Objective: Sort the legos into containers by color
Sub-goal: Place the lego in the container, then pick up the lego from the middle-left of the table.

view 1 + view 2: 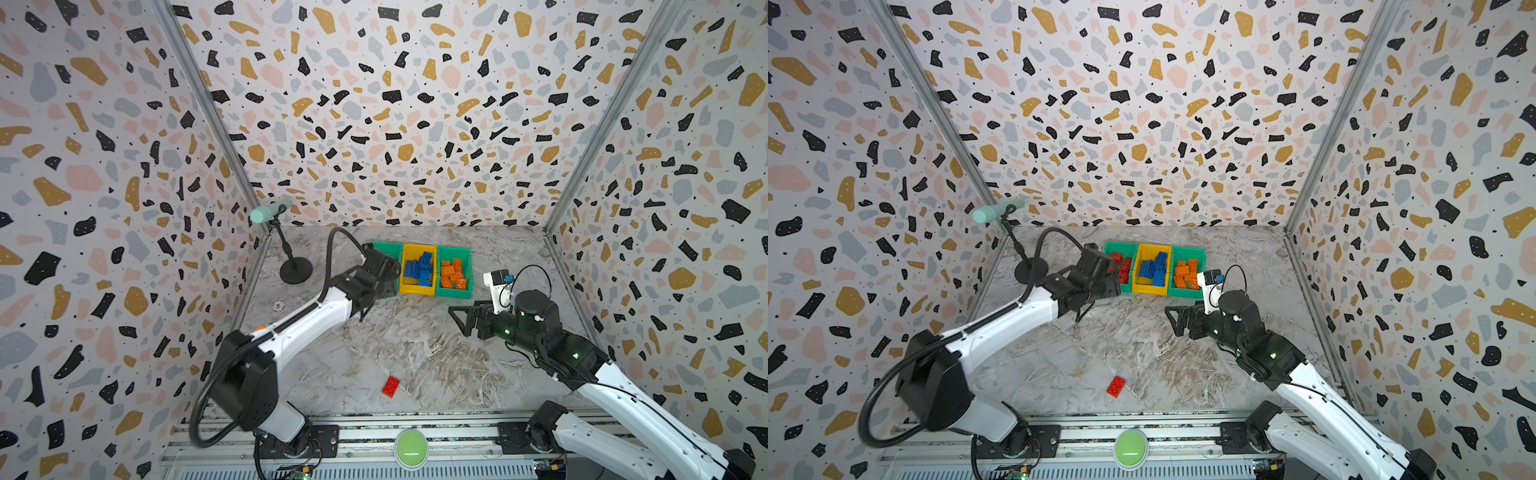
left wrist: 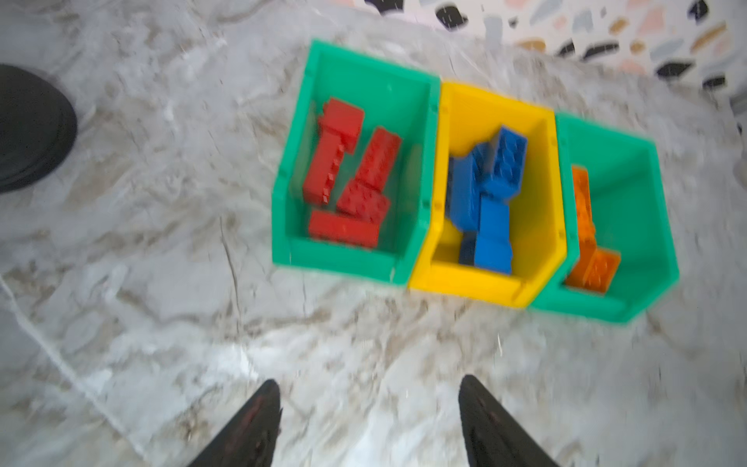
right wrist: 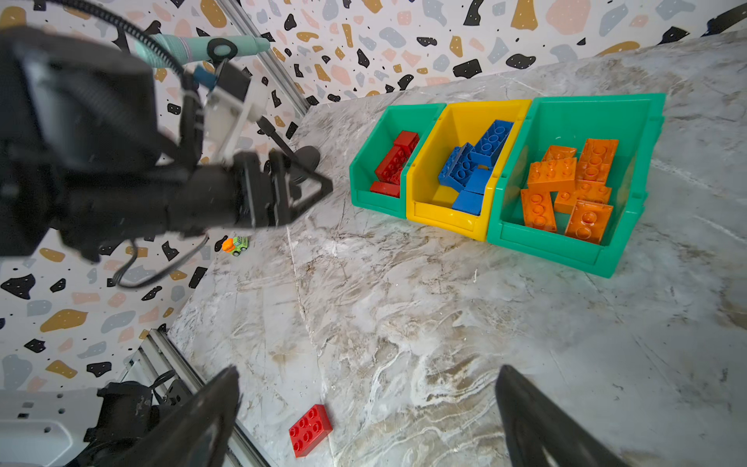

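Observation:
Three containers stand in a row at the back. The left green bin [image 2: 335, 260] holds red legos [image 2: 355, 174], the yellow bin [image 2: 465, 283] blue legos [image 2: 489, 190], and the right green bin [image 3: 566, 250] orange legos [image 3: 574, 186]. One loose red brick [image 1: 390, 386] lies flat near the table's front edge, also seen as the red brick [image 3: 310, 429] in the right wrist view. My left gripper [image 2: 370, 388] hovers just in front of the left green bin, open and empty. My right gripper [image 1: 457, 322] hangs open and empty at mid-right, well behind the loose brick.
A microphone on a black round-based stand [image 1: 296, 270] is at the back left. A small orange-and-green toy car [image 3: 235, 245] sits by the left wall. A green button [image 1: 411, 449] is on the front rail. The left arm partly hides the left green bin [image 1: 384, 248] in a top view.

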Motion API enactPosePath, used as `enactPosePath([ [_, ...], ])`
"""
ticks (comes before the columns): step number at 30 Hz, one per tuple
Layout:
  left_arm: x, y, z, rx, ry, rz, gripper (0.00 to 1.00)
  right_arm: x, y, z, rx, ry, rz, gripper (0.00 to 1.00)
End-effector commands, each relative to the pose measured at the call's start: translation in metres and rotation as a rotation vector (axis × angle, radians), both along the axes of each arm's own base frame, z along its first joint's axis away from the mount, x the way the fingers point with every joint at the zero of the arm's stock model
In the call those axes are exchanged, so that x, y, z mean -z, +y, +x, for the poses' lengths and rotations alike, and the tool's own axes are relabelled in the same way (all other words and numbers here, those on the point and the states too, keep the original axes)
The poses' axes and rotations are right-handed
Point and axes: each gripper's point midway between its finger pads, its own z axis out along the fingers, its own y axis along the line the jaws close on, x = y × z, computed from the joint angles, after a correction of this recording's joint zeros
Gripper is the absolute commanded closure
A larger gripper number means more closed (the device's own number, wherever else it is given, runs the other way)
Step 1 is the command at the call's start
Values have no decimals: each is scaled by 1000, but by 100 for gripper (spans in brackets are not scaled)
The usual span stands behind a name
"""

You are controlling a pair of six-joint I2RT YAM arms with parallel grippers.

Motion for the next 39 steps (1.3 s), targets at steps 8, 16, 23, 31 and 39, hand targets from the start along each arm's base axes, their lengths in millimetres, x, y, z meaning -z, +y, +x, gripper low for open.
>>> enactPosePath([
  [8, 66, 3, -143, 237, 112, 103, 28, 6, -8, -13, -1, 59, -12, 1],
  [16, 93, -33, -195, 402, 136, 9, 27, -2, -19, -16, 41, 60, -4, 1],
  [23, 119, -41, -210, 459, 186, 70, 26, -10, -28, -20, 69, 53, -5, 1],
  [31, 145, -21, -212, 438, 229, 216, 30, -11, -28, -21, 69, 52, -1, 1],
  [39, 149, -16, -215, 429, 252, 231, 45, -7, -24, -18, 62, 49, -1, 1],
])
